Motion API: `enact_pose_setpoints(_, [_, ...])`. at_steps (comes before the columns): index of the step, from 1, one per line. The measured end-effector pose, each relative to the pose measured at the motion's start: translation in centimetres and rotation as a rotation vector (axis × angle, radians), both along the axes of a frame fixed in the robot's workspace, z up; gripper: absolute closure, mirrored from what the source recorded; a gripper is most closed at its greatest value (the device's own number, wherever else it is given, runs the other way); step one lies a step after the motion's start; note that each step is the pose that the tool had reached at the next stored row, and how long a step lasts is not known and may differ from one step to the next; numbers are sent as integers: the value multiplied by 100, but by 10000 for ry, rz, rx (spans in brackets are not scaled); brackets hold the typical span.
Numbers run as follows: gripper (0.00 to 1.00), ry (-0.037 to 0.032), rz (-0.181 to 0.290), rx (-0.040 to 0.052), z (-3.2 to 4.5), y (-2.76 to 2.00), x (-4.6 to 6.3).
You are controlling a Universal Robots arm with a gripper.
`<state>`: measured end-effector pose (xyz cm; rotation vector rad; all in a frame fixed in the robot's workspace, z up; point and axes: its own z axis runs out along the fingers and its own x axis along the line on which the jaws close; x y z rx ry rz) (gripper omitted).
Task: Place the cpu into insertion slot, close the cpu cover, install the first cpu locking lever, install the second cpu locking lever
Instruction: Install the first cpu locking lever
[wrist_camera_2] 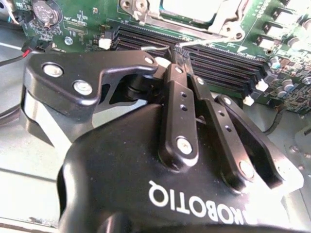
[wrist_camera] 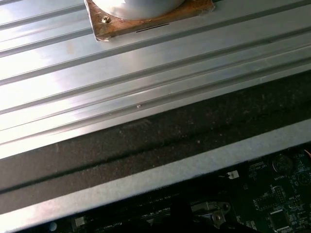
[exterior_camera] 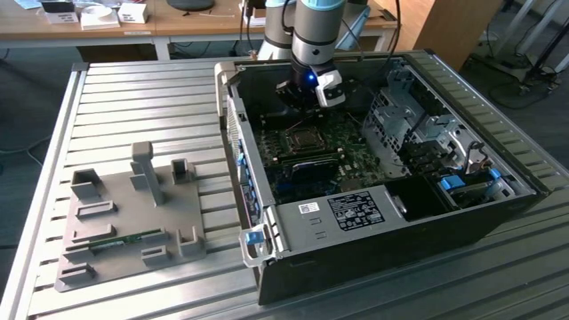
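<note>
Clenched together at the jaws, tips against the thin silvery locking lever (wrist_camera_2: 209,41). Just beyond the jaws, lying over the cpu (wrist_camera_2: 189,6) in the insertion slot (exterior_camera: 298,140): the cpu cover (wrist_camera_2: 224,19). Close under the jaws, long black memory slots (wrist_camera_2: 228,65). All around, walls of the computer case (exterior_camera: 400,253) on the ribbed worktop (exterior_camera: 133,100).

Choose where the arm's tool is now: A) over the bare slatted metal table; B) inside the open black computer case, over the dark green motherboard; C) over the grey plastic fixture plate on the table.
B: the exterior view shows the arm reaching into the open black computer case, and in the second wrist view the tool hangs just over the dark green motherboard.
</note>
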<state>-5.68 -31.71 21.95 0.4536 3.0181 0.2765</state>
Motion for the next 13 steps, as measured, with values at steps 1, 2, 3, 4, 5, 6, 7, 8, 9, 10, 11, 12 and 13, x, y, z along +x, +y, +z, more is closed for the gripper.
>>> enact_pose_setpoints(1, [89,0,0,-4,-4,0,1])
enact_pose_setpoints(2, [89,0,0,-7,-10,0,1])
enact_pose_setpoints(3, [89,0,0,-16,-15,0,2])
enact_pose_setpoints(4, [89,0,-1,-28,-19,0,3])
enact_pose_setpoints(5, [89,0,-1,-45,-23,0,5])
enact_pose_setpoints(6, [89,1,0,-63,-25,0,6])
enact_pose_setpoints(7, [89,1,2,-79,-27,0,9])
enact_pose_setpoints(8, [89,0,1,-93,-30,0,12])
enact_pose_setpoints(9, [89,0,0,-109,-32,0,14])
enact_pose_setpoints(10, [89,0,0,-126,-34,0,16])
enact_pose_setpoints(11, [89,-1,-2,-143,-36,0,17])
enact_pose_setpoints(12, [89,-2,0,-161,-40,0,18])
enact_pose_setpoints(13, [89,-2,1,-180,-44,0,19])
